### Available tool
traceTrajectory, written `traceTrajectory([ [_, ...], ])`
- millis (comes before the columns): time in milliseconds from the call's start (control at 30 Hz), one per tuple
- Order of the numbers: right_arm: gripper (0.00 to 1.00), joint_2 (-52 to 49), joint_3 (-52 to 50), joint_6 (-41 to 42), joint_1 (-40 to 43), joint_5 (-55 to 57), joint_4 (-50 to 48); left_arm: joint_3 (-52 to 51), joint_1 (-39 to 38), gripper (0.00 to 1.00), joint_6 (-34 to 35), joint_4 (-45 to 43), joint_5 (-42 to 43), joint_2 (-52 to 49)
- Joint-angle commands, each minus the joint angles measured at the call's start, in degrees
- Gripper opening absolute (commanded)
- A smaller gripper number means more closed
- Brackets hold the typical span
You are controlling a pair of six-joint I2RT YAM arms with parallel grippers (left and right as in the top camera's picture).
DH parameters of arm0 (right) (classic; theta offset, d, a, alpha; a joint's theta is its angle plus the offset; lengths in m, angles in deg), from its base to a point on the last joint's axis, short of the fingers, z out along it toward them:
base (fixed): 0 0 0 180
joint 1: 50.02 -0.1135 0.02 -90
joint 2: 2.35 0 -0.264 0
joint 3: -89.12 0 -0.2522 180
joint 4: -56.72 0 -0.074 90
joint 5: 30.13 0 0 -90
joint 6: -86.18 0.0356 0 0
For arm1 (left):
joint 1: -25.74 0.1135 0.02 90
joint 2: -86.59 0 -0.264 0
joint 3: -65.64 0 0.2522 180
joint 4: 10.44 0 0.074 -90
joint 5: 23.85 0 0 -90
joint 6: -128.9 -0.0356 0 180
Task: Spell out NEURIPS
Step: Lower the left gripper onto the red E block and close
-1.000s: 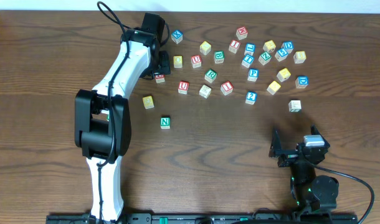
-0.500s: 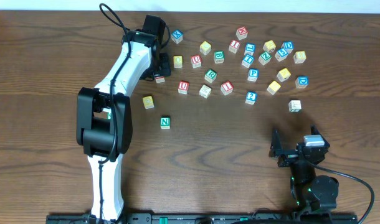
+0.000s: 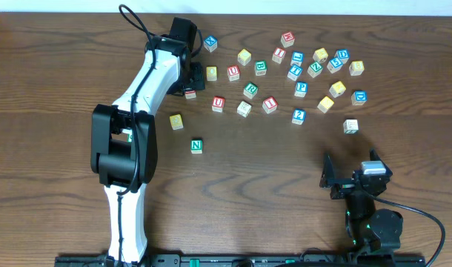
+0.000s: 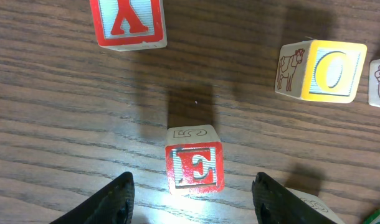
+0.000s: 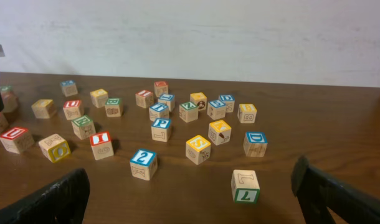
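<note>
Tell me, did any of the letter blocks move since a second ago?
No block moved. Only the left arm shifted a tiny bit at its elbow. The left gripper hangs open around the red E block as before, not squeezing it. The green N block and the open right gripper stayed put too.

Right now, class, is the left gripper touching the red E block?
Apart. In the left wrist view the left gripper straddles the red E block with bare table showing on both sides.
</note>
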Motion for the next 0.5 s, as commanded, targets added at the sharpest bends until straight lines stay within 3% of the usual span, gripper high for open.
traceTrajectory([
  [0, 0.99, 0.2, -0.1, 0.8, 0.5, 0.0, 0.3, 1.3, 0.2, 0.60, -0.4, 0.1, 0.7, -2.3],
  [467, 0.99, 0.2, -0.1, 0.8, 0.5, 0.0, 0.3, 1.3, 0.2, 0.59, -0.4, -0.3, 0.2, -3.0],
])
